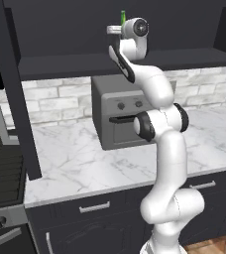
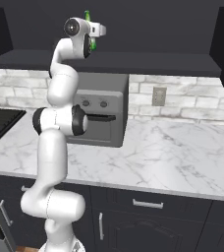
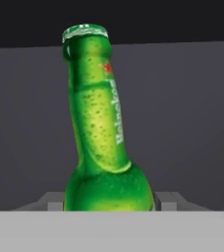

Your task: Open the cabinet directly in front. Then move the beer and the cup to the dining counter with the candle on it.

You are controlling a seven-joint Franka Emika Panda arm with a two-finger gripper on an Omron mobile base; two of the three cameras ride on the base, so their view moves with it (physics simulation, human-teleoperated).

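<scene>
Reaching high into the open cabinet, the white arm ends at the top middle of the left base view, where the tool meets the beer, whose green neck pokes up just above the wrist. In the right base view the same tool sits at the upper left of the frame, with the bottle showing green beside it against the dark cabinet interior. In the hand view the beer takes up the centre, neck leaning slightly left toward its cap, its body standing between the two grey fingers at the bottom edge. The fingers flank the bottle closely on both sides; whether they press on the glass I cannot tell. Below, a grey toaster oven stands on the marble worktop.
</scene>
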